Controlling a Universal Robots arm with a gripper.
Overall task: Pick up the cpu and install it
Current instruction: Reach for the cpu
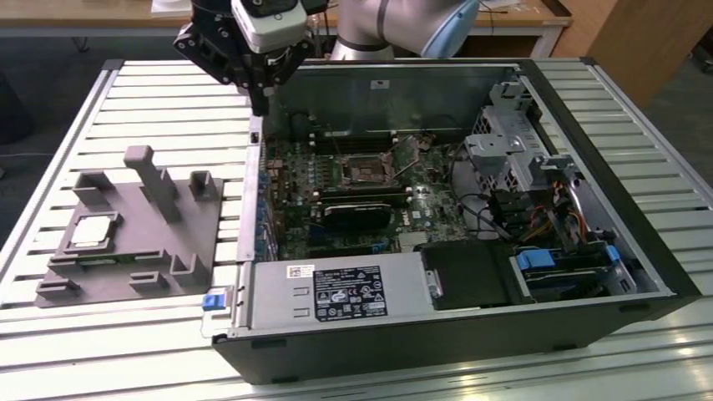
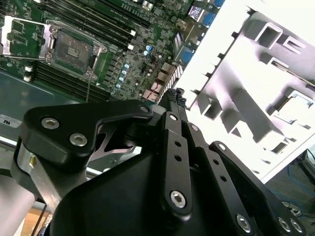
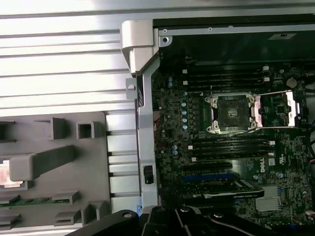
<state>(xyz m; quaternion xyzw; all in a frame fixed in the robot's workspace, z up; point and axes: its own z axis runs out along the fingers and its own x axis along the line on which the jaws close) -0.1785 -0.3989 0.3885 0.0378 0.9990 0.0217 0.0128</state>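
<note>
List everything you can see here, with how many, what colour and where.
cpu: one, silver-grey, in the tray.
tray: one, grey, on the table, at the exterior view's left of the computer case.
computer case: one, black, open, on the table.
socket: one, dark, metal-framed, inside the computer case.
table: one, pale, slatted, under everything.
gripper: one, black, shut and empty, above the case wall nearest the tray.
arm: one, silver and blue, behind the case.

You see bright, even light on the ribbed silver metal table point(image 1: 167, 109), the grey plastic tray point(image 2: 256, 98) blown white in the second wrist view, and the open black computer case point(image 1: 468, 334) shadowed inside.
</note>
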